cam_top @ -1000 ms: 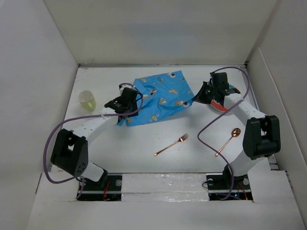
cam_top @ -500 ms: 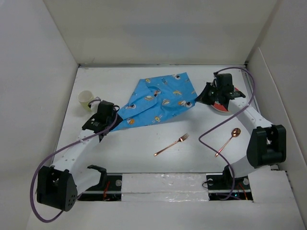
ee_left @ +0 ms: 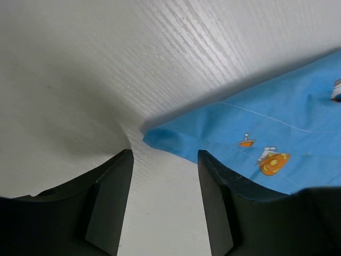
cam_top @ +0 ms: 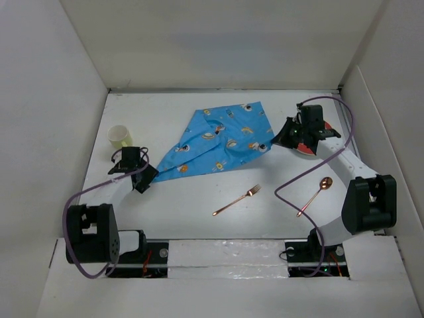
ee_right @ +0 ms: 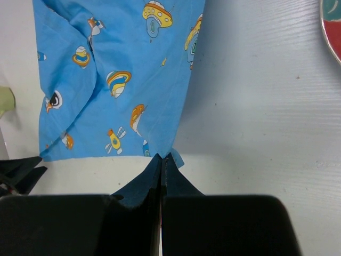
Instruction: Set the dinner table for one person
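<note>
The dinner table (cam_top: 199, 222) is a wide white surface. A blue cartoon-printed mat (cam_top: 218, 142) lies on it, pulled out into a long rumpled shape. My right gripper (cam_top: 273, 142) is shut on the mat's right corner; in the right wrist view the cloth (ee_right: 117, 80) comes to a point in the closed gripper (ee_right: 162, 158). My left gripper (cam_top: 146, 179) sits just left of the mat's left corner. It is open and holds nothing (ee_left: 165, 160), and the mat's corner (ee_left: 157, 137) lies just beyond its fingertips.
A pale yellow cup (cam_top: 120, 136) stands at the left, behind my left arm. A red-rimmed plate (cam_top: 309, 145) lies partly under my right arm. A copper fork (cam_top: 236, 199) and a copper spoon (cam_top: 316, 195) lie in front. White walls surround the table.
My left gripper pulled the mat's left corner out to the left, opened and let go, then drew back left. My right gripper kept hold of the right corner and shifted slightly right.
</note>
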Available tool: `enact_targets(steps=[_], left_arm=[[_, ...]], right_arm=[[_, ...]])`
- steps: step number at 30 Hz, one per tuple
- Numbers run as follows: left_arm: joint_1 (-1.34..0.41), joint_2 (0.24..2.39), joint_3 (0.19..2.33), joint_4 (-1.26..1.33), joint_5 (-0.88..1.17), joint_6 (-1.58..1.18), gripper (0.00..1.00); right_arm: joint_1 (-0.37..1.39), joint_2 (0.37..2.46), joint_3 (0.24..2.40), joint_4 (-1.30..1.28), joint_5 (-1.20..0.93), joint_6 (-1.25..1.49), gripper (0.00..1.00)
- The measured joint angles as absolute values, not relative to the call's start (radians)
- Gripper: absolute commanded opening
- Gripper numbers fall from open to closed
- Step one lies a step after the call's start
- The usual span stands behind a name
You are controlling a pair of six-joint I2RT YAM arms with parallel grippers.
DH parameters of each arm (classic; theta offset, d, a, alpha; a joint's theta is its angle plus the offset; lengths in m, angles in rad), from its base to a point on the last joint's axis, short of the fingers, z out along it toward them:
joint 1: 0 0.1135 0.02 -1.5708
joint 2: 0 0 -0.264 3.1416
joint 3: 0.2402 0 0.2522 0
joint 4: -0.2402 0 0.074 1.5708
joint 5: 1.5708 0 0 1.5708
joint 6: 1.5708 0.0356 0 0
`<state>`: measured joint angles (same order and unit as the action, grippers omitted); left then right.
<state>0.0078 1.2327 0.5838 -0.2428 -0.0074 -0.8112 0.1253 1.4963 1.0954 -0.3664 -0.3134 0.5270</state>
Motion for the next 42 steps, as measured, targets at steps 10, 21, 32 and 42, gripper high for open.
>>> enact_targets(steps=[10, 21, 32, 42], left_arm=[[0.008, 1.345, 0.624, -0.183, -0.012, -0.757, 0.40], [0.008, 1.449, 0.690, -0.125, -0.038, -0.678, 0.16], [0.008, 1.490, 0.706, -0.054, -0.059, -0.624, 0.00], [0.008, 1.457, 0.753, -0.105, -0.064, -0.572, 0.00]], right_arm=[[0.120, 1.487, 1.087, -0.358, -0.327, 0.528, 0.00], [0.118, 1.482, 1.082, -0.350, -0.341, 0.532, 0.00], [0.118, 1.449, 1.081, -0.328, -0.364, 0.547, 0.00], [0.119, 1.433, 1.080, -0.332, -0.368, 0.547, 0.00]])
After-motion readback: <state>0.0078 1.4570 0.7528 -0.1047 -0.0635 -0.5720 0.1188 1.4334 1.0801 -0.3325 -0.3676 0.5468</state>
